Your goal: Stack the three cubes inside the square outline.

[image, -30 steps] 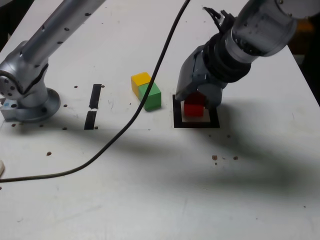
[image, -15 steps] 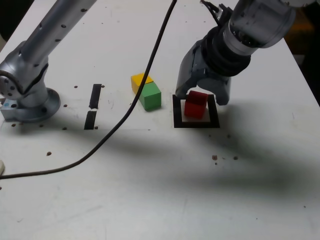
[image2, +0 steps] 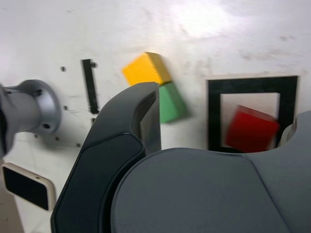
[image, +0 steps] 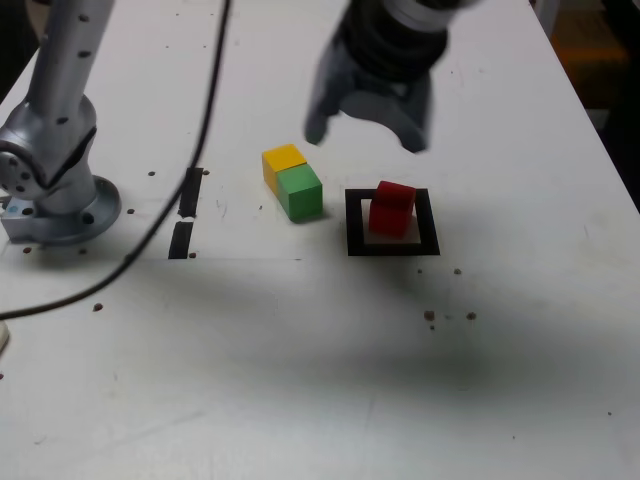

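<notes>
The red cube [image: 392, 208] sits a little askew inside the black square outline [image: 356, 222]; nothing holds it. The wrist view shows the same red cube [image2: 252, 129] within the outline [image2: 214, 112]. The yellow cube [image: 283, 159] and green cube [image: 300, 191] touch each other on the table, left of the outline in the exterior view, and both appear in the wrist view as yellow cube [image2: 146, 68] and green cube [image2: 171, 102]. My gripper [image: 365, 132] hangs open and empty above the table, behind the red and green cubes. One dark finger [image2: 144, 119] partly covers the green cube.
The arm's silver base [image: 55, 190] stands at the exterior view's left, with a black cable [image: 150, 235] trailing across the table. Two short black tape strips [image: 190, 191] lie beside the base. Small dark specks [image: 430, 315] dot the white table.
The gripper opened off the red cube, rose, and moved back and toward the exterior view's left. The red cube stays in the outline. Yellow and green cubes have not moved.
</notes>
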